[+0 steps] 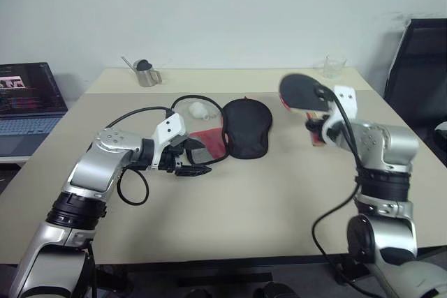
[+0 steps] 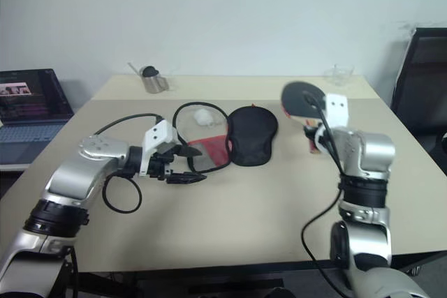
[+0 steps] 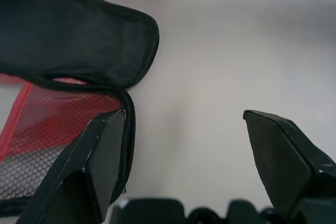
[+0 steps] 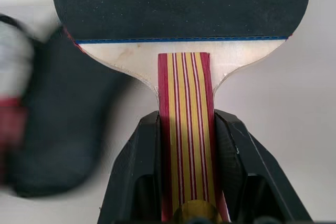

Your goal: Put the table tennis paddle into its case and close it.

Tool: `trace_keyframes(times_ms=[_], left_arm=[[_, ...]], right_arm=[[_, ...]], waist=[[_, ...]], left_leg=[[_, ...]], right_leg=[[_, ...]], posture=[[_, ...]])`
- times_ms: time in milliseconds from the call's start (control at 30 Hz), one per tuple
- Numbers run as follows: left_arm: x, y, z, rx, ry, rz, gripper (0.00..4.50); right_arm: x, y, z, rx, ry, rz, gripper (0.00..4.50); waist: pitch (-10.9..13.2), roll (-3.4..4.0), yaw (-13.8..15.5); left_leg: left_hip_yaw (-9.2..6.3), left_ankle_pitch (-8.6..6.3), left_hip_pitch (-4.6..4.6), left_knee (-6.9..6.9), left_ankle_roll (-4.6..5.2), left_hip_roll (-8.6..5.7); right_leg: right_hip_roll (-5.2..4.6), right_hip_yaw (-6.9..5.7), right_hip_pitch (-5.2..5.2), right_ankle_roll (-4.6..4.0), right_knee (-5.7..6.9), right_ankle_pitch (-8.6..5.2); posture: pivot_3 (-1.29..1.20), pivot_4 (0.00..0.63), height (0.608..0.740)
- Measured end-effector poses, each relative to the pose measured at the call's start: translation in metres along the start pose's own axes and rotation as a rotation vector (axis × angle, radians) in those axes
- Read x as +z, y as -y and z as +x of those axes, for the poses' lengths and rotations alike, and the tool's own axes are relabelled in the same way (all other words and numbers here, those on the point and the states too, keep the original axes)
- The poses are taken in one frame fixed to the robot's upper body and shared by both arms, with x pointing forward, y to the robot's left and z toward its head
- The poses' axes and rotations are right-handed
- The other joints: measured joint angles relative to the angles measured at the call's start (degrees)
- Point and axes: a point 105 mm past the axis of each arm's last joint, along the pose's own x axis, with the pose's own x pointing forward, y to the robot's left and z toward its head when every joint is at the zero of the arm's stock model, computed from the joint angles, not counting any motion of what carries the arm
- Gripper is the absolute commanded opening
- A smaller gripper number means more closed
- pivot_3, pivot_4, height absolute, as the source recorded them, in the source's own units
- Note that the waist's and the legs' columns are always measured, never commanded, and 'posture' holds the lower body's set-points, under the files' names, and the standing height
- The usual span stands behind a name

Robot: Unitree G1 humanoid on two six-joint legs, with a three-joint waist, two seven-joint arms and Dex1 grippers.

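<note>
The table tennis paddle (image 1: 302,92) is lifted off the table at the right, its black face up and its striped wooden handle (image 4: 185,93) clamped between the fingers of my right gripper (image 4: 185,124). The case (image 1: 246,127) lies unzipped in the middle of the table. Its black half is spread flat, and its red mesh half (image 1: 209,141) lies towards my left arm. My left gripper (image 1: 192,162) hovers just at the near edge of the red half. Its fingers (image 3: 105,145) stand wide apart with nothing between them.
A small white ball (image 1: 199,109) lies inside the mesh half of the case. At the back stand a metal cup (image 1: 147,75) and a clear glass (image 1: 334,66). A laptop (image 1: 28,102) sits off the table's left edge, a black chair (image 1: 422,61) to the right.
</note>
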Motion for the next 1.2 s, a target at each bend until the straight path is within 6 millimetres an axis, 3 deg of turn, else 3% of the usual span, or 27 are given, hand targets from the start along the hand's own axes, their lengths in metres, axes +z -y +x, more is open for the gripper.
trace_keyframes(times_ms=[233, 467, 800, 1200], left_arm=[[-0.006, 0.004, -0.001, 0.020, -0.006, -0.026, 3.95], [-0.008, 0.011, -0.005, 0.041, -0.015, -0.043, 3.95], [-0.013, 0.017, -0.013, 0.068, -0.043, -0.061, 3.95], [-0.013, 0.020, -0.015, 0.087, -0.053, -0.074, 3.95]], right_arm=[[-0.041, -0.057, 0.046, 0.100, -0.100, 0.008, 1.06], [-0.027, -0.094, 0.066, 0.147, -0.036, 0.006, 1.06], [-0.068, -0.109, 0.083, 0.133, -0.125, 0.043, 1.06], [-0.082, -0.098, 0.089, 0.054, -0.144, 0.060, 1.06]], waist=[[0.01, 0.00, 0.02], [0.01, 0.00, -0.04], [0.01, 0.00, -0.03], [0.01, 0.00, -0.02]], left_leg=[[0.01, 0.00, -0.06, 0.01, 0.00, -0.03], [-0.02, 0.00, -0.07, -0.04, 0.00, 0.00], [-0.06, 0.00, -0.07, -0.04, 0.00, 0.03], [-0.08, 0.00, -0.07, -0.03, 0.00, 0.02]], right_leg=[[-0.04, 0.05, -0.04, 0.00, 0.00, 0.01], [-0.05, 0.00, -0.02, 0.00, -0.07, 0.00], [-0.11, -0.04, -0.02, -0.01, -0.06, 0.00], [-0.12, -0.06, -0.01, -0.01, -0.05, 0.00]], posture=[[0.00, 0.150, 0.740], [0.00, 0.150, 0.740], [0.00, 0.150, 0.740], [0.00, 0.150, 0.740]])
